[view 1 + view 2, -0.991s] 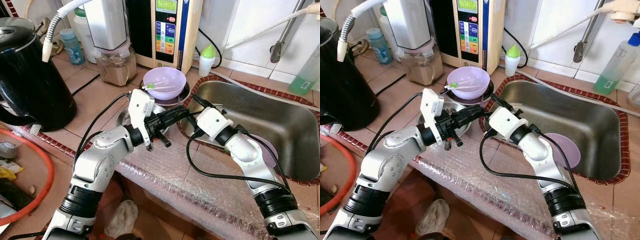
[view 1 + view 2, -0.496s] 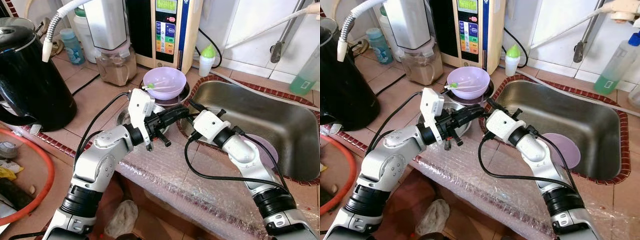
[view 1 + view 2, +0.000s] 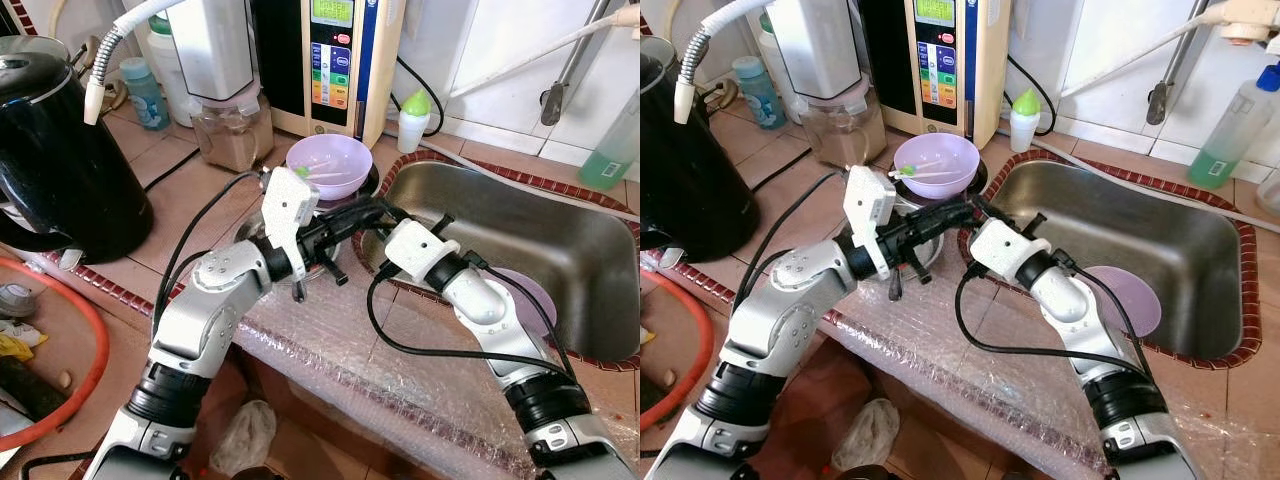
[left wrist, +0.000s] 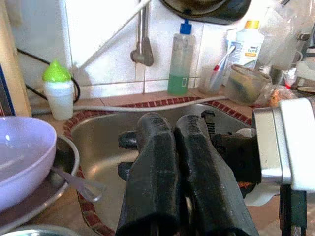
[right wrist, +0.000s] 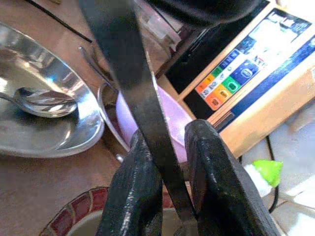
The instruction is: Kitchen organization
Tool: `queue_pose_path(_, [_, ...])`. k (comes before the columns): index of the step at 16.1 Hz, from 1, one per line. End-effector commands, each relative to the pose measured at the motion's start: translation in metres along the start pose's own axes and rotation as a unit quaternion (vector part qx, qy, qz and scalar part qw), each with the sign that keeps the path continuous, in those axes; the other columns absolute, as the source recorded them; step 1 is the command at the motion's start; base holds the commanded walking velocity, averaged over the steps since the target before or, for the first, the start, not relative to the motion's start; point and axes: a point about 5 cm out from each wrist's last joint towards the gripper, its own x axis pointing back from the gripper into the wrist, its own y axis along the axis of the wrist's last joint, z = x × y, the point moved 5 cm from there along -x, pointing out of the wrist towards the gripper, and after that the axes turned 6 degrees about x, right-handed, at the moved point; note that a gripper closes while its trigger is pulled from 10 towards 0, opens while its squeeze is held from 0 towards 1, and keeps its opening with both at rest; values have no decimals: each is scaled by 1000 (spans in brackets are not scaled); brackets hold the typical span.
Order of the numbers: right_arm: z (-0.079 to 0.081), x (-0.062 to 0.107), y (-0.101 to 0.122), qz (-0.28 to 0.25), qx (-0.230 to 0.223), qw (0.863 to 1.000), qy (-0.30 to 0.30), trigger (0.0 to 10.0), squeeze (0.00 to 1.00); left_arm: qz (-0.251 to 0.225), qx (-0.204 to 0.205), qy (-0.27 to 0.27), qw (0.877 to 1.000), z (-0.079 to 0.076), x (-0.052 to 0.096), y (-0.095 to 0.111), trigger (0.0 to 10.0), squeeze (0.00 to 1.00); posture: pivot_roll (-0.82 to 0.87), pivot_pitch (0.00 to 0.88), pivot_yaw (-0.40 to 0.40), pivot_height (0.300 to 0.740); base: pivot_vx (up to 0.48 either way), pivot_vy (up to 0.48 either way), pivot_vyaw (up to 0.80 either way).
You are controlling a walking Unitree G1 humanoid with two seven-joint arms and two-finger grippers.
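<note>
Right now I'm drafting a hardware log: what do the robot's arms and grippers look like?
Both arms are silver with black ribbed joints and loose black cables. Each wrist carries a white boxy module. The left gripper and right gripper have long black fingers.

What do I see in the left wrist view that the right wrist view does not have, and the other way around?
Left wrist view, not the right wrist one: the tap pipe on the tiled wall and a bottle of green liquid behind the sink.
Right wrist view, not the left wrist one: a shallow steel dish with a spoon lying in it, and the appliance's coloured button panel.
Both: the purple bowl and the small green-capped bottle.
</note>
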Motion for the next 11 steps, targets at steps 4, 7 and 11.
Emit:
queue_pose_path(4, [-48,6,-15,31,-10,994,-103,0,0,27,-16,42,999,18,11,-15,10000,0,-20,0,84,740,0,0,0])
queue_pose_path(7, [-57,5,-11,22,10,993,-114,0,0,28,-27,46,998,18,11,-15,10000,0,-15,0,84,740,0,0,0])
queue_pose_path(11, [-65,5,-11,21,16,992,-126,0,0,21,-32,49,998,18,11,-14,10000,1000,-12,0,82,740,0,0,0])
